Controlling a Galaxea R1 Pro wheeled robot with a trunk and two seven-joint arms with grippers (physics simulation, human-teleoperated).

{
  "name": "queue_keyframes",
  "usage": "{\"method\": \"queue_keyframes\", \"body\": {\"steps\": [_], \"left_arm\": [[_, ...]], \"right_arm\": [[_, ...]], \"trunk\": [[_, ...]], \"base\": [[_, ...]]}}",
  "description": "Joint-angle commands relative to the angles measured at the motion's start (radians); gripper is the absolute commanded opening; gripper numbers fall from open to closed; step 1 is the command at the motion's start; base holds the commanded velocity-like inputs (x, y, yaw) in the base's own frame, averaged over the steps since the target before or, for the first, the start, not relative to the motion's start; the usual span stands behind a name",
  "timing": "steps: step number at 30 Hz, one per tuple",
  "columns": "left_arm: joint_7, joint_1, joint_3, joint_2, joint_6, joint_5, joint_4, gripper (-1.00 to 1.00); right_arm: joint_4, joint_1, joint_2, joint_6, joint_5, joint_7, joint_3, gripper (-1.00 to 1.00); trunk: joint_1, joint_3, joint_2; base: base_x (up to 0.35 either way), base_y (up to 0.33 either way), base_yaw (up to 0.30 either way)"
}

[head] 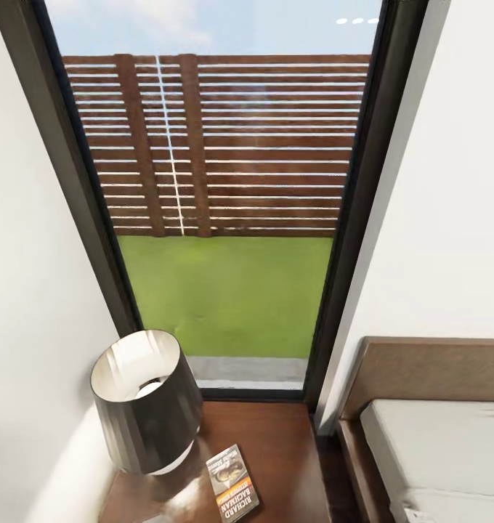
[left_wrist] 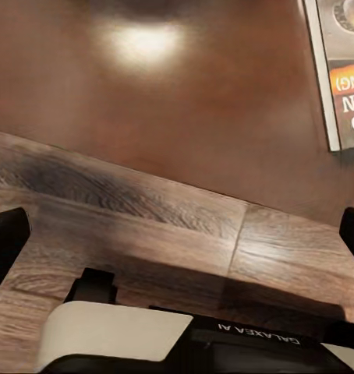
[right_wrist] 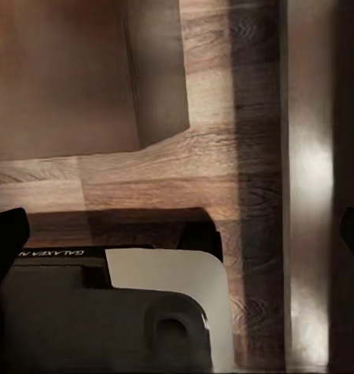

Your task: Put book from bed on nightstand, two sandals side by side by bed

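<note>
One book point(head: 232, 483) lay flat on the nightstand point(head: 276, 443), near its front edge beside the lamp point(head: 144, 399), so that half of your job looked done. Your left pincer point(left_wrist: 177, 234) hung spread wide and empty over the floor point(left_wrist: 146, 210), the book ahead of it and off to one side, past the nightstand's edge. Your right pincer point(right_wrist: 177, 234) was equally wide, gripping nothing, above floor planks. Bed point(head: 428, 443) sat beside the nightstand. Sandals presumably came next.
</note>
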Motion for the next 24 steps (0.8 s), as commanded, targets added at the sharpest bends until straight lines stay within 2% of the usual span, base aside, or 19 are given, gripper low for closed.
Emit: {"method": "queue_keyframes", "body": {"steps": [1, 7, 13, 15, 21, 24], "left_arm": [[-0.002, 0.011, 0.009, 0.001, -0.004, -0.011, 0.000, 1.00], [-0.003, 0.076, 0.007, 0.004, -0.036, -0.011, 0.000, 1.00], [-0.003, 0.100, 0.007, 0.006, -0.041, -0.011, 0.000, 1.00], [-0.003, 0.101, 0.006, 0.006, -0.041, -0.011, 0.000, 1.00], [-0.003, 0.103, 0.006, 0.017, -0.042, -0.010, -0.001, 1.00], [-0.003, 0.103, 0.007, 0.018, -0.041, -0.009, -0.001, 1.00]], "right_arm": [[0.002, 0.018, 0.000, 0.005, -0.007, -0.005, -0.005, 1.00], [0.002, 0.059, 0.001, 0.005, -0.006, -0.017, -0.004, 1.00], [0.001, 0.136, 0.001, 0.005, -0.005, -0.018, -0.003, 1.00], [0.000, 0.141, 0.001, 0.005, -0.005, -0.018, -0.003, 1.00], [-0.001, 0.150, 0.001, 0.005, -0.003, -0.018, -0.001, 1.00], [-0.002, 0.150, 0.010, 0.005, -0.005, -0.018, -0.002, 1.00]], "trunk": [[-0.004, 0.002, 0.007], [-0.027, 0.021, 0.049], [-0.050, 0.040, 0.091], [-0.058, 0.046, 0.105], [-0.058, 0.046, 0.105], [-0.058, 0.046, 0.105]], "base": [[0.000, 0.000, 0.000], [0.000, 0.000, 0.000], [0.000, 0.000, 0.000], [0.000, 0.000, 0.000], [0.000, 0.000, 0.000], [0.000, 0.000, 0.000]]}}
